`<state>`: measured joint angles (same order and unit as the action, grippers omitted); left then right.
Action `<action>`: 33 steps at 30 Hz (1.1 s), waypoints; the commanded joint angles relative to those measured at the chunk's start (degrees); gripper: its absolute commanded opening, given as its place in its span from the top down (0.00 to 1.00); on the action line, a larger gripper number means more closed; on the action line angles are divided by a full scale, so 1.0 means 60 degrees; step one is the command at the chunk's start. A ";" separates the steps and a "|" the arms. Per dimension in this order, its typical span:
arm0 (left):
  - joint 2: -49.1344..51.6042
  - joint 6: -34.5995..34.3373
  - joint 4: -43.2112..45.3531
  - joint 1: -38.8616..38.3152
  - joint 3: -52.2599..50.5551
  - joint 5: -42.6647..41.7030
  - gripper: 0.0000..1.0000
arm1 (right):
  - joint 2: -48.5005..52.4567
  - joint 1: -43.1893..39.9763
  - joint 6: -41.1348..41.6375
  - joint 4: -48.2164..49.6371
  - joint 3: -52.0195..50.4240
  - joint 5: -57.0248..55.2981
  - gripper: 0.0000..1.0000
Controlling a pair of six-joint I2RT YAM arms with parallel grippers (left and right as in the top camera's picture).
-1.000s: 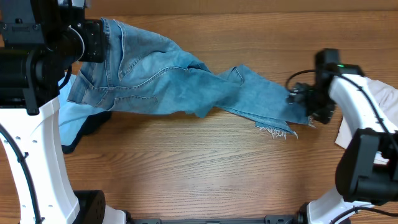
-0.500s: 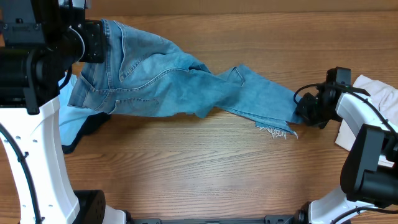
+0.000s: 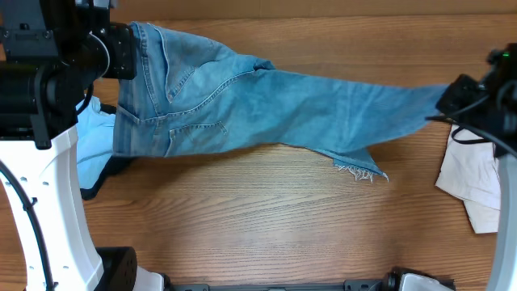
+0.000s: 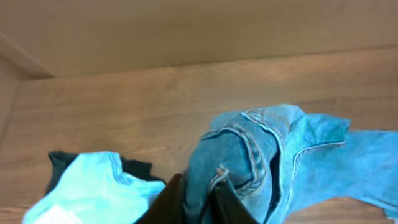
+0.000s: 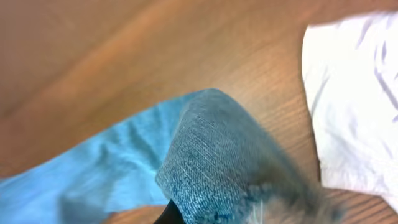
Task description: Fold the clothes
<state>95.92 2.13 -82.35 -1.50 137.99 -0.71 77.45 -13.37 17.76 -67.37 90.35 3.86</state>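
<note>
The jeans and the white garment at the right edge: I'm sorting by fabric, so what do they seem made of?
The jeans look like light-blue cotton denim, matte: twill weave, contrast stitching, frayed hem. The white garment looks like thin, soft matte cloth, loosely creased; knit or woven, I cannot tell.

black garment [image 4: 135,167] mostly under shirt [image 4: 87,190], white garment [image 5: 354,93] cut off, jeans [image 5: 217,155] blurred near hem

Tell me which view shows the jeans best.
Overhead. It shows the jeans from waist to frayed hem, drawn across the table. The left wrist view shows the bunched waist and part of the legs; the right wrist view shows only a blurred fold of one leg.
</note>
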 commanded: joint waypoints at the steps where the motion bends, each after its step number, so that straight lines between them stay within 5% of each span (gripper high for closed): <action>1: 0.0106 0.0142 0.0076 -0.0022 0.0189 0.0295 0.52 | -0.0273 0.0000 0.0080 -0.0095 0.0266 -0.0277 0.96; 3: 0.0401 0.0302 -0.0244 -0.0022 0.0186 0.0295 0.23 | -0.0302 0.0000 0.0080 -0.0127 0.0270 -0.0280 0.96; 6: 0.0889 0.0295 -0.0627 -0.0022 0.0135 0.0288 0.17 | -0.0302 -0.0004 0.0080 -0.0069 0.0328 -0.0295 0.96; 15: 0.1617 0.0721 -0.2412 -0.0095 0.0131 -0.0969 0.29 | -0.0299 -0.0528 0.0080 -0.0834 0.3133 0.0248 0.96; 25: 0.1526 0.0867 -0.2412 -0.1118 -0.0229 -0.1319 0.33 | -0.0277 -0.1078 0.0623 -0.1111 0.6306 -0.0270 0.96; 33: -0.0288 -0.0080 -0.2412 -0.2095 -0.0841 0.0976 0.28 | 0.0102 -0.1115 0.0834 -0.1807 0.6393 -0.1020 0.96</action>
<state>103.66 5.34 -96.57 -13.65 135.55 -1.13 77.08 -19.53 21.43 -77.62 127.50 -0.27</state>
